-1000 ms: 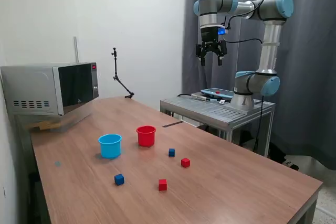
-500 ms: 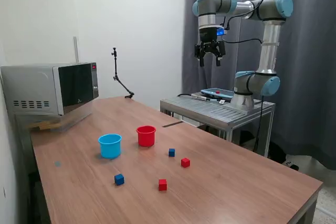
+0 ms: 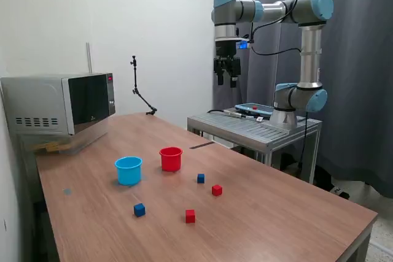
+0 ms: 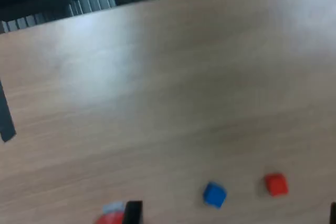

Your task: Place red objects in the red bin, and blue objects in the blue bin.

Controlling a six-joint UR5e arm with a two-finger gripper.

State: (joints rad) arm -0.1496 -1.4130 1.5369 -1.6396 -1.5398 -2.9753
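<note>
**Nothing sorted yet; first pick not begun**

Judged the step as the approach before a first grasp: saw all four cubes loose on the table point(image 3: 288, 213) and neither cup visibly holding any.

Going from the exterior view's left to its right:

- Found the light blue cup point(image 3: 128, 170) upright, mouth up, well apart from the arm.
- Found the first blue cube point(image 3: 139, 210) in front of that cup, nearer the camera, lying flat.
- Found the red cup point(image 3: 171, 159) just beside the blue one, also upright and mouth up, with its rim barely caught at the edge of the wrist view point(image 4: 110, 217).
- Found the first red cube point(image 3: 190, 216) nearest the table's front edge.
- Found the second blue cube point(image 3: 201, 178) point(image 4: 214, 194) and the second red cube point(image 3: 217, 190) point(image 4: 275, 184) near each other, not touching.
- Found the gripper point(image 3: 226, 81) high above the table's far side, pointing down, with its fingers spread wide in the wrist view and gripping nothing.

Noted no long axis on any cube, so no preferred side for a grasp; could not tell how squarely their faces sat to the table edge.

Reckoned the next move needed a long descent towards one cube, with the fingers lined up on two opposite faces before closing, then a carry to the cup of matching colour.
</note>
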